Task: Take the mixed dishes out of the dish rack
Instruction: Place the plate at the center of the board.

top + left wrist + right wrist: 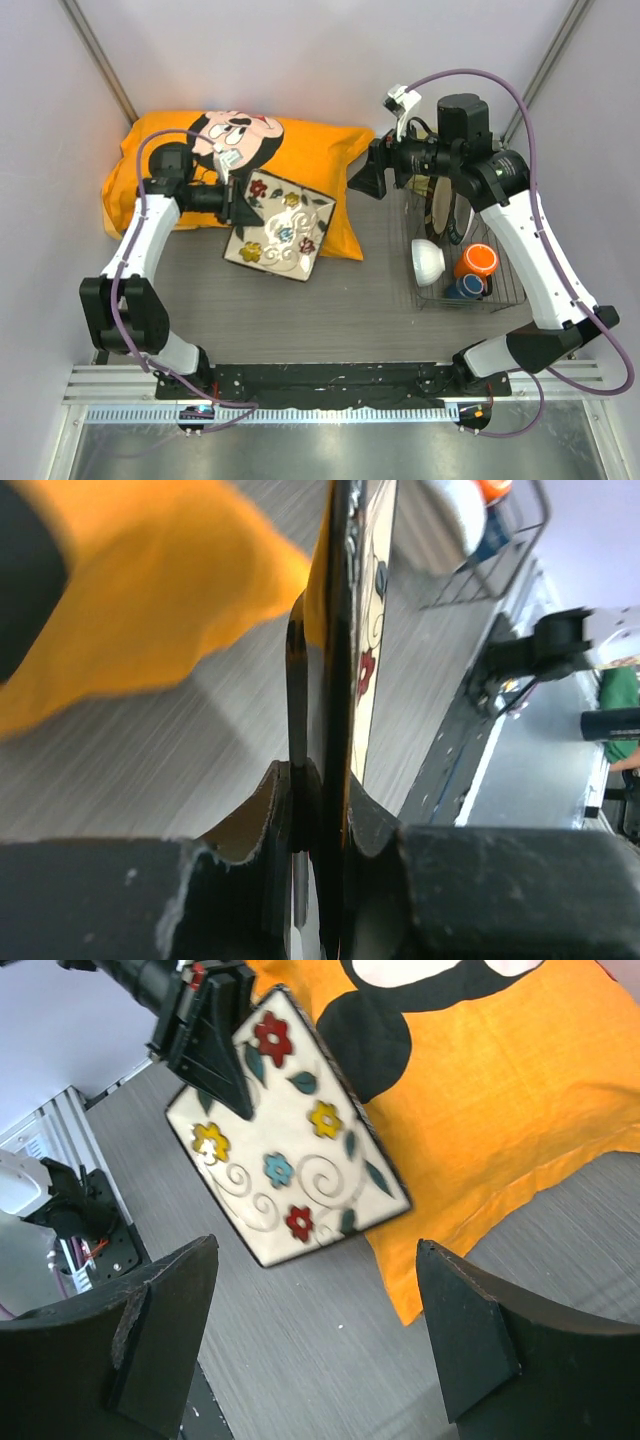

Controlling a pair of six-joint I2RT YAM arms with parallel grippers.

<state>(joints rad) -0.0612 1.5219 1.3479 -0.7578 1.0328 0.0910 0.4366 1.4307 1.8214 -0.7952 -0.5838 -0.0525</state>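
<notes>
Dish rack (505,292) is sitting on the table's right side. Square floral plate (280,232) is hanging tilted, half over the orange cartoon cloth (320,150), with my left gripper (320,810) pinching its edge tight. Right gripper (318,1248) is hovering by the rack's far end, its 2 jaws spread wide and gripping nothing. White bowl (427,260), orange mug (478,261) and blue cup (465,288) are sitting in the rack's near end.

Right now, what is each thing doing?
left gripper: shut on the edge of the square floral plate.
square floral plate: held, out of the rack, overlapping the cushion.
right gripper: open, empty.
dish rack: holding dishes.
white bowl: in the rack, tipped over.
orange mug: in the rack.
blue cup: in the rack.
round plate: on edge in the rack, partly hidden.
orange cushion: lying flat.
</notes>
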